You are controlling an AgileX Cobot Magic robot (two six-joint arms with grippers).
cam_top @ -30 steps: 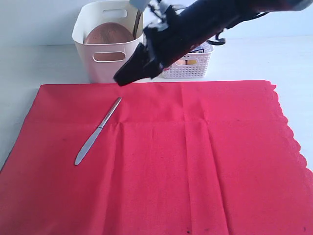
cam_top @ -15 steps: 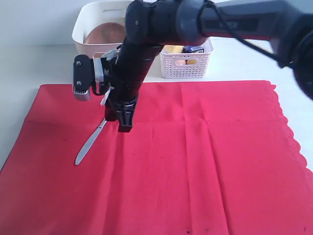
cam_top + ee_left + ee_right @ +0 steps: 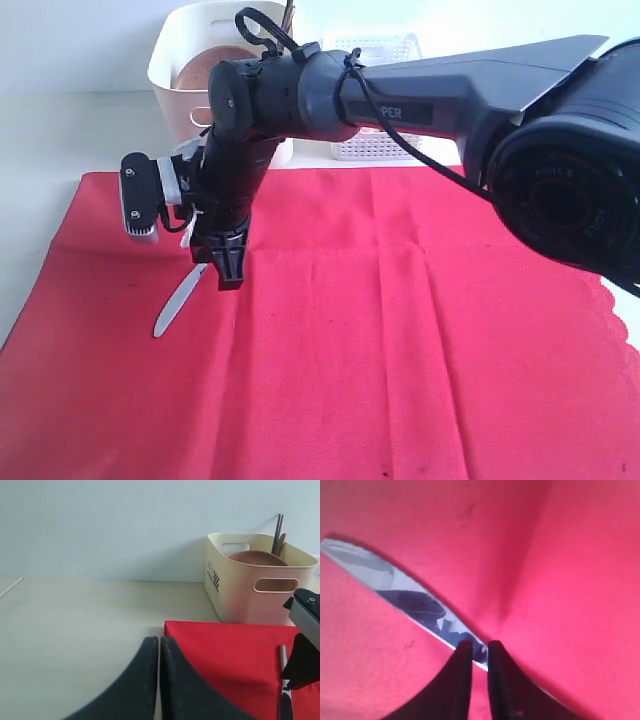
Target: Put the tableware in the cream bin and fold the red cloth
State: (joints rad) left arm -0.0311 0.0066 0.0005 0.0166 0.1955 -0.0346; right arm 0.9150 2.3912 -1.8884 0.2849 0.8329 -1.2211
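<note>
Trouble mostly around the knife.

Far left, nearer the robot and out of the fixed camera's view: left tool (image 3: 159, 645), pressed together, holding nothing, well apart from the work. Could snag the red cloth if swung right before the folding step.

Next along, silver table knife (image 3: 176, 305), flat on the left part of the cloth, running diagonally, not yet in the cream bin (image 3: 172, 85). Directly over its middle stretch, reaching across from the right: right tool (image 3: 228, 278), tips down at the cloth, parted only narrowly, straddling the thin steel in the wrist view with no clear pinch.

Likely ways to fail, judging from this:
- closing on so flat a piece and skating off the metal
- catching a fold of fabric along with it and dragging the cloth on the lift
- gripping off balance and letting the knife swing or drop on the way back

Further right and far, beside the bin holding the round brown plate (image 3: 257, 557) and dark chopsticks (image 3: 278, 527): white lattice basket (image 3: 380, 145). Risk there of releasing over the wrong container, or of clipping the tall bin rim with the long arm.
</note>
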